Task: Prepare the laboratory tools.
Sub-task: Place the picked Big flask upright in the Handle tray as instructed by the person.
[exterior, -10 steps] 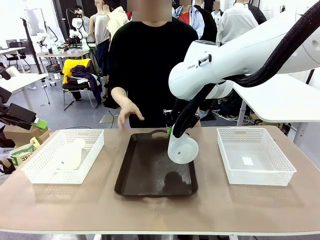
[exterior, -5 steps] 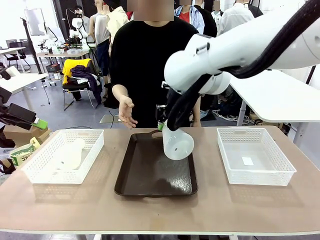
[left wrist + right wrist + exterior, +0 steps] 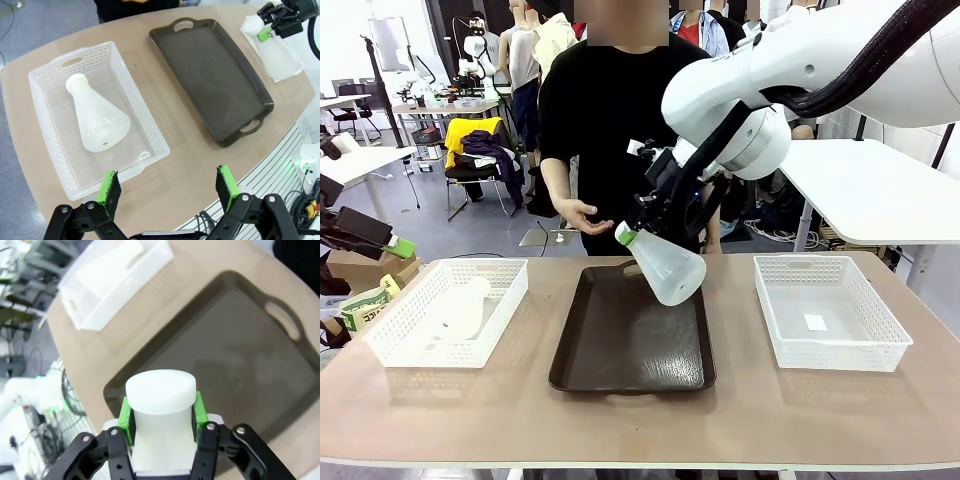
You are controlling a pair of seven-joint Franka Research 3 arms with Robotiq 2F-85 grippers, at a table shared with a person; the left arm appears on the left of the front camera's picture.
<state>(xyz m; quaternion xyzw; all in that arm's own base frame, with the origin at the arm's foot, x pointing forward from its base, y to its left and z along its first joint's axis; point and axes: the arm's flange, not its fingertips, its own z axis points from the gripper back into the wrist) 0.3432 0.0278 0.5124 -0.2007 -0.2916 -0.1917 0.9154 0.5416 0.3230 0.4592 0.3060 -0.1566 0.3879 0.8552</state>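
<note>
The left claw (image 3: 168, 185) hangs released above the desk (image 3: 200, 165); one flask (image 3: 97, 122) lies in the left basket (image 3: 40, 107). The right claw (image 3: 162, 415) grips the other flask (image 3: 670, 268) by its neck over the tray (image 3: 620, 350); next, probably a handover into the person's open hand (image 3: 585, 215).

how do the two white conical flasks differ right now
Place: the held frosted-white conical flask hangs above the dark brown rectangular tray; the second frosted-white conical flask is inside the white mesh basket on the robot's left.
Grip: the held one has the right gripper jaws shut on its neck; nothing touches the second.
Pose: the held one is tilted, neck uppermost; the second lies on its side.
Shared: shape and colour.
</note>
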